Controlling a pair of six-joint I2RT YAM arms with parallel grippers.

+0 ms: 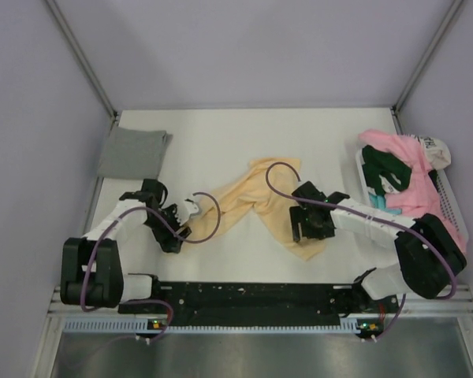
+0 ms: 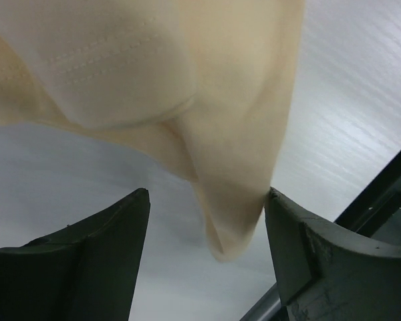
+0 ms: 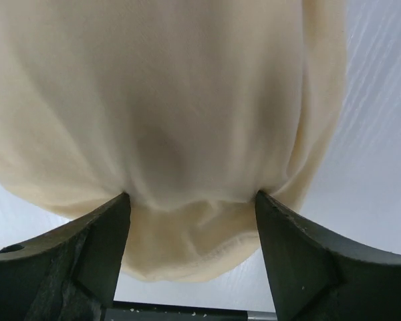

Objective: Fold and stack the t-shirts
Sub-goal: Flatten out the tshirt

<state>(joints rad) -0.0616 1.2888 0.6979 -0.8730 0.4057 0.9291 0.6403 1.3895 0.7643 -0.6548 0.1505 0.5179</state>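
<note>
On my overhead feed the only container is the white basket [image 1: 451, 198], off to the right of the pale yellow-peach t-shirt [image 1: 256, 197], against the side wall. It is heaped. A pink t-shirt [image 1: 414, 161] lies across the top and spills over the rim. A dark green one [image 1: 381, 169] is tucked in on the side facing the yellow-peach shirt, and a bit of teal [image 1: 381, 203] shows below that. A whitish garment with a print [image 1: 436, 150] sits at the far end of the basket; I can't make out what it is.

The yellow-peach shirt lies crumpled on the white table [image 1: 221, 134], spread roughly in an inverted V. The grey t-shirt [image 1: 132, 152] is folded flat, well apart from it at the far left.

Both arms reach in low from the near edge. The left gripper [image 1: 183, 230] is at the shirt's left tip, and my left wrist camera shows it [image 2: 207, 194] with jaws spread. A fold of cloth hangs between them and brushes only the right finger. The right gripper [image 1: 306, 233] sits on the shirt's near right lobe. Seen from its wrist [image 3: 192, 196] the jaws are also spread wide, with cloth bulging between and touching both fingertips, not pinched.
</note>
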